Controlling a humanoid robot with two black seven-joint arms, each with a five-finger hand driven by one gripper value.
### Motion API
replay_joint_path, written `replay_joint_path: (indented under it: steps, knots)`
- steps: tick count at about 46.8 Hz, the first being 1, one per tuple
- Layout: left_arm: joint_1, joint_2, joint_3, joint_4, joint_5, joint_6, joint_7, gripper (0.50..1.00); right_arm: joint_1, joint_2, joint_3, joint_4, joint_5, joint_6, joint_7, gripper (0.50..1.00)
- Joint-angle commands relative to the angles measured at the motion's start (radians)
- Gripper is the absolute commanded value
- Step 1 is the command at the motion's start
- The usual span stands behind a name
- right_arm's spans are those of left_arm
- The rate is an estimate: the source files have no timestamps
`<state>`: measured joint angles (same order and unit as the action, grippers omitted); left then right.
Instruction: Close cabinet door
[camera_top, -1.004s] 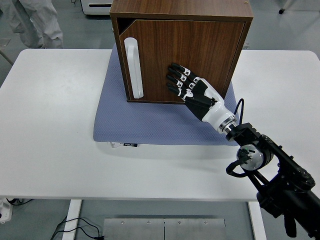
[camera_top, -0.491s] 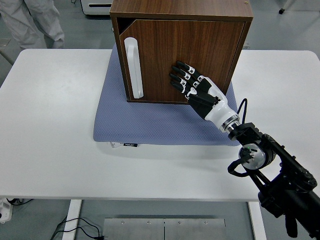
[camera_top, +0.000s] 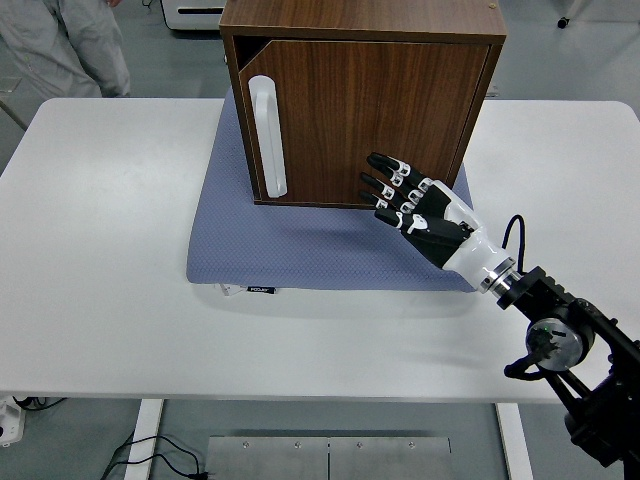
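Wooden cabinet (camera_top: 365, 100) with one door (camera_top: 370, 120) sits on one blue mat (camera_top: 300, 250); one right hand (camera_top: 412, 200) hovers open-fingered beside it.

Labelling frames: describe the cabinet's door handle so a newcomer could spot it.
On the white table a blue mat carries a dark wooden cabinet. On its door's left side is the handle: a tall white loop, the only white part on the brown front.

Pretty plain setup: a white table (camera_top: 110, 250) on white legs over a grey floor (camera_top: 580, 60). A person in light grey work clothes (camera_top: 70, 45) stands at the top left, with a white unit (camera_top: 195, 14) behind.
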<state>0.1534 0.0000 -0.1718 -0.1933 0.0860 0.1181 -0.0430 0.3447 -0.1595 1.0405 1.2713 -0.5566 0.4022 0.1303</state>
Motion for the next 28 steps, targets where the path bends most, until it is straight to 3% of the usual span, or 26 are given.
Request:
replay_joint_path:
  steps: [1, 20, 28]
  knots:
    - [0.0, 0.0, 0.0, 0.0, -0.002, 0.0, 0.0, 1.0, -0.013, -0.023, 0.012, 0.014, 0.0, 0.012, 0.0, 1.0]
    - [0.0, 0.0, 0.0, 0.0, 0.0, 0.0, 0.0, 1.0, -0.15, -0.127, 0.124, 0.034, 0.001, 0.112, 0.0, 1.0]
    - [0.0, 0.0, 0.0, 0.0, 0.0, 0.0, 0.0, 1.0, -0.202, -0.149, 0.184, 0.037, 0.001, 0.122, 0.0, 1.0]
